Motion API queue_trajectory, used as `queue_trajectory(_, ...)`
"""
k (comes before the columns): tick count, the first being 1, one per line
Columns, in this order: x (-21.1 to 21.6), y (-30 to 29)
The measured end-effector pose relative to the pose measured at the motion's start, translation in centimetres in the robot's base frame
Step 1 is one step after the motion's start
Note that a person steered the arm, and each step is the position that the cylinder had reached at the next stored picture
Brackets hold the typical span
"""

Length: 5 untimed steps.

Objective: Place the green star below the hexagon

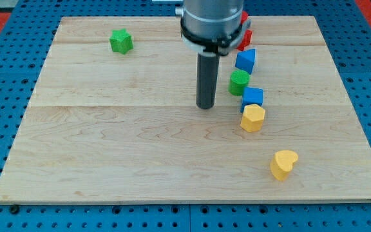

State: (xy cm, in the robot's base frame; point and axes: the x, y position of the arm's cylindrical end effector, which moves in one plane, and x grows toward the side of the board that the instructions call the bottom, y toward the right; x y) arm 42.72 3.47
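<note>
The green star (pixel 121 41) lies near the board's top left. The yellow hexagon (pixel 252 118) lies right of the board's middle. My tip (pixel 205 106) rests on the board, left of the hexagon and far to the lower right of the green star. It touches no block.
A column of blocks runs above the hexagon: a blue block (pixel 252 96), a green cylinder (pixel 239 82), a blue triangle (pixel 245 60) and red blocks (pixel 245 37) partly hidden by the arm. A yellow heart (pixel 283 164) lies at the lower right. The wooden board (pixel 108 161) sits on a blue pegboard.
</note>
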Motion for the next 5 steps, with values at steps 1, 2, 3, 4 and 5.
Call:
queue_trajectory(1,-2.2,3.1)
queue_trajectory(2,-2.5,3.3)
queue_trajectory(3,-2.5,4.2)
queue_trajectory(4,-2.7,0.8)
queue_trajectory(5,-2.9,-12.3)
